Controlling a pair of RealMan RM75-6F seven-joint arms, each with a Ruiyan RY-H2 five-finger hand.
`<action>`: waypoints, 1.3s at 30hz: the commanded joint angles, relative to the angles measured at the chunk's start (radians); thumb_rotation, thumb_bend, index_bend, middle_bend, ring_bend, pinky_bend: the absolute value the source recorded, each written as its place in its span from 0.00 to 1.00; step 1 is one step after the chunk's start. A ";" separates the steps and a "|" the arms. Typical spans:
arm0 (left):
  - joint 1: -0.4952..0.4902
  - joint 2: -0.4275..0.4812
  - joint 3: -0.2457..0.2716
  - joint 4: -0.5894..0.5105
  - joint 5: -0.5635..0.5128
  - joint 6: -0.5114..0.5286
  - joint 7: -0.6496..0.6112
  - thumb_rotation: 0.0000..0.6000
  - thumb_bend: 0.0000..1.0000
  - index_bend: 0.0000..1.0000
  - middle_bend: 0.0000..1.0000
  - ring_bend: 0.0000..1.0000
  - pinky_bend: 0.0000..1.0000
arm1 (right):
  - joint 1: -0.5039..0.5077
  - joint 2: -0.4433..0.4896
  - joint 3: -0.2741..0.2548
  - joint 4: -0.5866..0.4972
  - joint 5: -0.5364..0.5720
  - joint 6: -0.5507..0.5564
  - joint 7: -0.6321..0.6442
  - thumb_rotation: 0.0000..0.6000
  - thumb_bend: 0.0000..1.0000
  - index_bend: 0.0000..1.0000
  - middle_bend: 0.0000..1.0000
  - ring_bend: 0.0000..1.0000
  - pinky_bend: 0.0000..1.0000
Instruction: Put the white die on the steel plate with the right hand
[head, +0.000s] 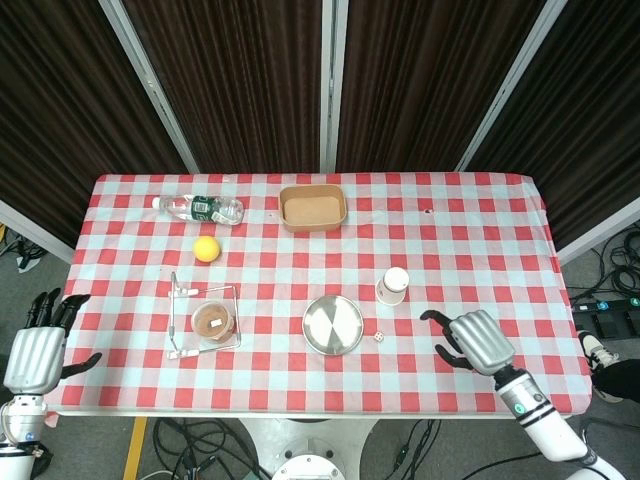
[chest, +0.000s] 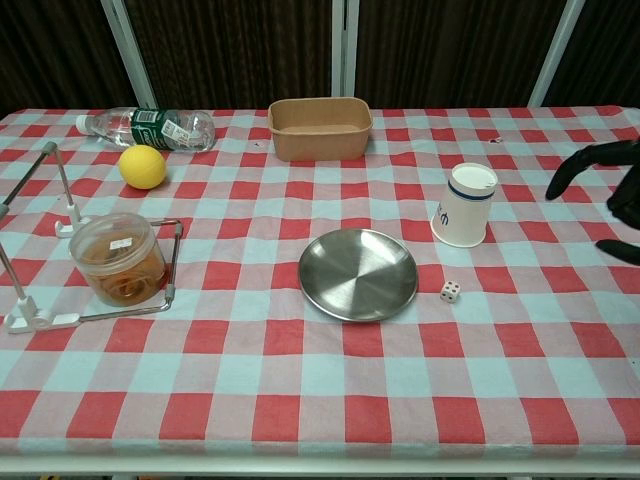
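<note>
The small white die (head: 379, 337) (chest: 451, 291) lies on the checked cloth just right of the round steel plate (head: 333, 324) (chest: 358, 273). My right hand (head: 472, 340) (chest: 608, 184) hovers over the table to the right of the die, fingers spread and curved, holding nothing and apart from the die. My left hand (head: 38, 350) hangs off the table's near left corner, fingers apart and empty; the chest view does not show it.
An upturned white paper cup (head: 393, 285) (chest: 465, 204) stands just behind the die. A lidded jar (chest: 118, 258) sits in a wire frame at left. Further back lie a yellow ball (chest: 142, 166), a water bottle (chest: 150, 127) and a brown paper tray (chest: 319, 127).
</note>
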 joint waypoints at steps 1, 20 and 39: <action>0.002 0.000 0.000 0.000 0.000 0.004 0.000 1.00 0.07 0.16 0.16 0.02 0.02 | 0.124 -0.073 0.030 0.056 0.067 -0.161 -0.085 1.00 0.24 0.42 0.96 0.90 1.00; 0.009 0.006 -0.006 0.001 -0.013 0.006 -0.017 1.00 0.08 0.16 0.16 0.02 0.02 | 0.272 -0.272 0.018 0.237 0.178 -0.312 -0.199 1.00 0.24 0.44 0.98 0.92 1.00; 0.014 0.003 -0.001 0.018 -0.018 -0.002 -0.058 1.00 0.08 0.16 0.16 0.02 0.02 | 0.322 -0.324 0.001 0.284 0.208 -0.314 -0.194 1.00 0.33 0.61 0.98 0.92 1.00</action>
